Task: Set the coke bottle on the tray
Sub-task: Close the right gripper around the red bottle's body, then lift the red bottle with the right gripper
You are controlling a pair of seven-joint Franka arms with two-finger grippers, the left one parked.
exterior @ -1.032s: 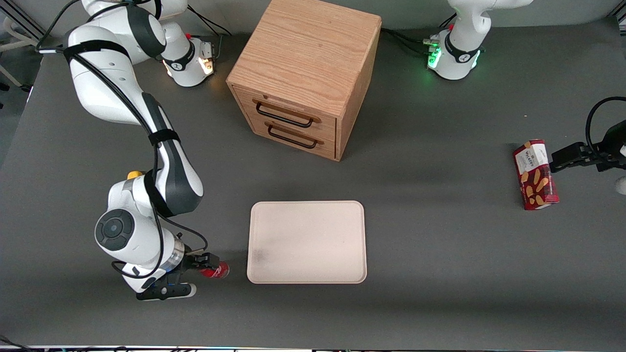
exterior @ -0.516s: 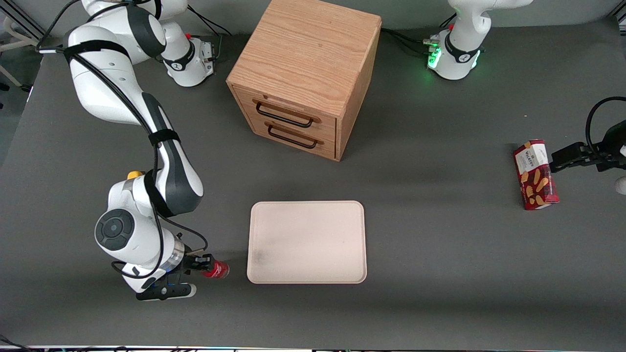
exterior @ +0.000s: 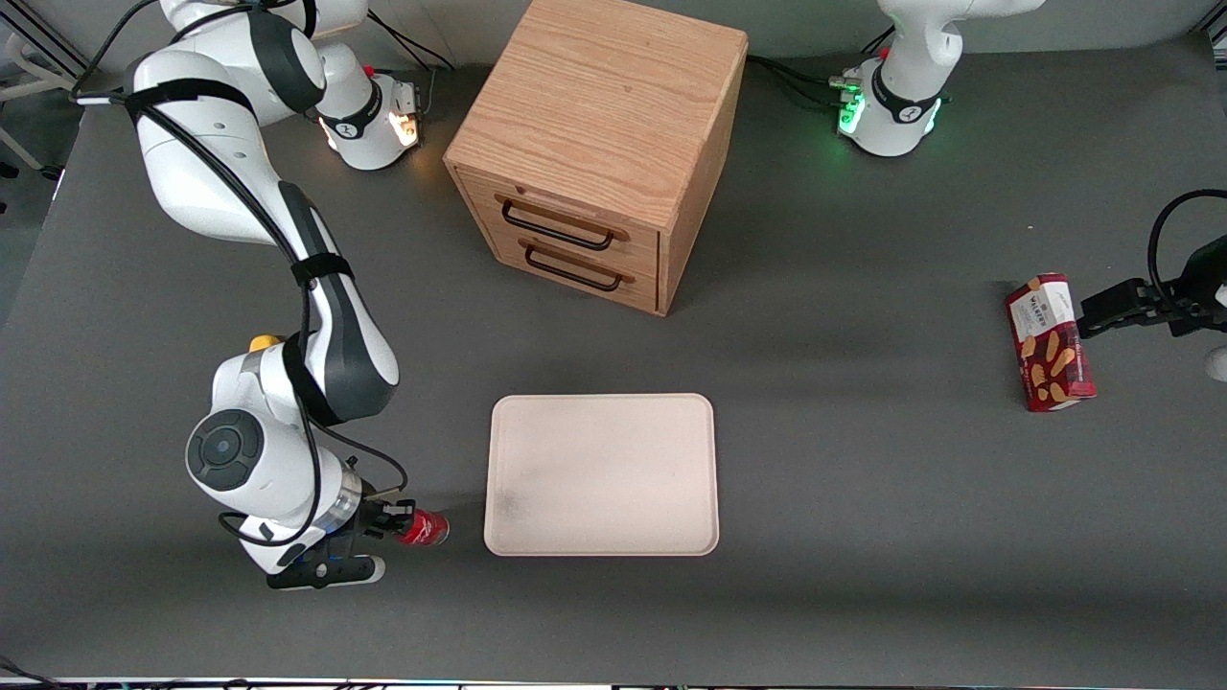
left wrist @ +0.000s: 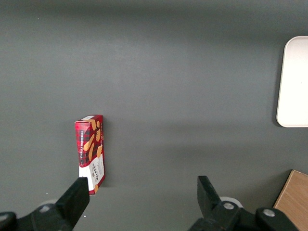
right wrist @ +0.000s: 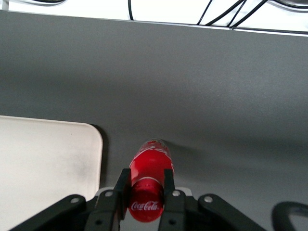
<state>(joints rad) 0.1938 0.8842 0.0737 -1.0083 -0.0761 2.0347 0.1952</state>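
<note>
The coke bottle (exterior: 428, 528), small and red, stands upright on the grey table, just beside the tray's corner toward the working arm's end. My right gripper (exterior: 398, 523) is well above the table and shut on the bottle's cap end. In the right wrist view the gripper (right wrist: 146, 185) has one black finger on each side of the bottle (right wrist: 150, 163), and the red cap with white script shows between them. The cream-beige tray (exterior: 601, 474) lies flat with nothing on it; its rim also shows in the right wrist view (right wrist: 94, 144).
A wooden drawer cabinet (exterior: 599, 144) stands farther from the front camera than the tray. A red biscuit box (exterior: 1050, 342) lies toward the parked arm's end of the table. A yellow lump (exterior: 264, 341) peeks out beside my right arm.
The gripper's fingers have closed in on the bottle's cap end. The bottle has shifted only slightly. The tray has not moved.
</note>
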